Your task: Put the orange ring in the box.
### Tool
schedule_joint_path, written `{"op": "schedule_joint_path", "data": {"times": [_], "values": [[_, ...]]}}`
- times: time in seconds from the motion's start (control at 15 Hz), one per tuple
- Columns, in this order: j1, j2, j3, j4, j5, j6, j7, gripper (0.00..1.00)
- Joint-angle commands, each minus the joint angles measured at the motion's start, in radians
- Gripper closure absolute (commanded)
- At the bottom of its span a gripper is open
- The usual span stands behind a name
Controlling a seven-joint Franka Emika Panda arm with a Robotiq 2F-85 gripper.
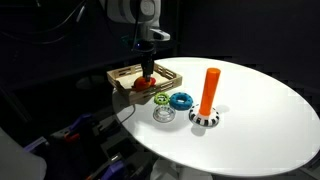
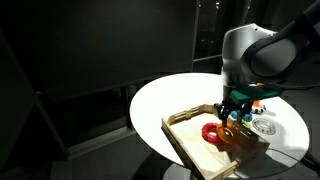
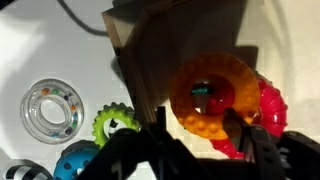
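The orange ring (image 3: 215, 95) fills the wrist view, released by my gripper's (image 3: 200, 125) two dark fingers. It rests in the box (image 3: 125, 40) and partly covers a darker red ring (image 3: 272, 115) lying in it. In both exterior views my gripper (image 1: 147, 68) (image 2: 232, 112) points straight down into the box (image 1: 120, 72) (image 2: 185, 140), a shallow wooden tray at the edge of the round white table. The orange ring shows there only as a small orange patch (image 2: 241, 136) next to the red ring (image 2: 212, 130).
Beside the box lie a green toothed ring (image 3: 115, 122) (image 1: 160, 99), a blue ring (image 3: 75, 160) (image 1: 181, 100) and a clear ring (image 3: 52, 108) (image 1: 163, 114). A tall orange peg (image 1: 209, 88) stands on a black-and-white base (image 1: 205, 118). The white table (image 1: 260, 120) has dark surroundings.
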Motion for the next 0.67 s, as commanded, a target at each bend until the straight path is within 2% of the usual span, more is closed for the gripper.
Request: {"op": "schedule_joint_path", "data": {"times": [0.0,0.07,0.13,0.6], "values": [[0.006,-0.009,-0.018,0.023,-0.019,-0.045,0.015,0.07],[0.001,-0.021,-0.022,0.019,-0.016,-0.056,0.009,0.01],[-0.005,-0.03,-0.025,0.018,-0.012,-0.071,0.004,0.0],[-0.059,-0.148,-0.04,-0.005,0.002,-0.258,-0.058,0.0]]}}
